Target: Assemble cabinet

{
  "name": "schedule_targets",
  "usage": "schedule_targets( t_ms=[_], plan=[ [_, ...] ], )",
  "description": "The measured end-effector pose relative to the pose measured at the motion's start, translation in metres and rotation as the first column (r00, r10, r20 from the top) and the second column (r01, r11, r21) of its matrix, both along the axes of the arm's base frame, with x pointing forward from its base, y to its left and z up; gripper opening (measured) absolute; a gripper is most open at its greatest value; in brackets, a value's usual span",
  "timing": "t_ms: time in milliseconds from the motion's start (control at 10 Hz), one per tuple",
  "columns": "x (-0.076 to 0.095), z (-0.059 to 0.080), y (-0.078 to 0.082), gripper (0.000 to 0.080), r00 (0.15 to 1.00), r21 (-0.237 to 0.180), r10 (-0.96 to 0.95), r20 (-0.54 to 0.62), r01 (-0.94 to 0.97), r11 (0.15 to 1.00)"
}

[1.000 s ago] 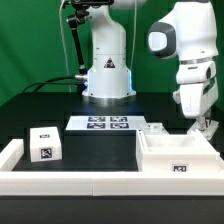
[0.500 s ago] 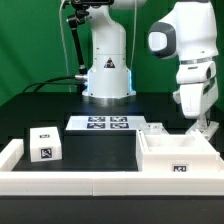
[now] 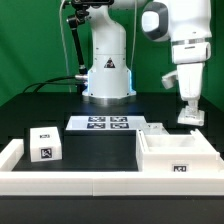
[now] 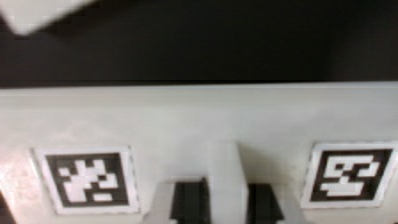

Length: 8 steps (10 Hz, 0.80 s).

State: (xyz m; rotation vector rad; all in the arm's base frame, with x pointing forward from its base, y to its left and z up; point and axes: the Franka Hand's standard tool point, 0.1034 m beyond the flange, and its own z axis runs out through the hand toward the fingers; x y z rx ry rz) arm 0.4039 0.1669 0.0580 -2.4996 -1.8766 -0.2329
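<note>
My gripper [image 3: 189, 108] is shut on a small flat white panel [image 3: 190, 117] and holds it in the air above and behind the large hollow box [image 3: 180, 152]. In the wrist view the dark fingers [image 4: 185, 201] stand on either side of a thin white ridge of that panel [image 4: 196, 120], which carries two square tags. The box stands open-topped at the exterior view's right, with a tag on its front wall. Another flat panel [image 3: 155, 128] lies behind the box. The small cube [image 3: 44, 143] with tags sits at the exterior view's left.
The marker board [image 3: 110, 123] lies flat in front of the robot base [image 3: 108, 75]. A long white border rail [image 3: 90, 186] runs along the front and up the left side. The table is black, with a green backdrop behind.
The arm has risen and swung toward the exterior view's left. The gripper was low at the box's far right corner and now holds the small panel higher, clear of the box.
</note>
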Motion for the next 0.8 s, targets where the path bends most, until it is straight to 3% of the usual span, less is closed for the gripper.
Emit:
schedule_targets(
  t_ms=[200,500,800],
  plan=[
    [0.016,-0.001,-0.020,0.0069,0.998,-0.020,0.054,-0.009,-0.054,0.998],
    [0.016,-0.004,-0.020,0.0070,0.999,-0.018,0.047,-0.014,-0.048,0.999],
    [0.032,-0.012,-0.039,0.0070,0.983,-0.029,0.181,0.003,-0.181,0.983]
  ],
)
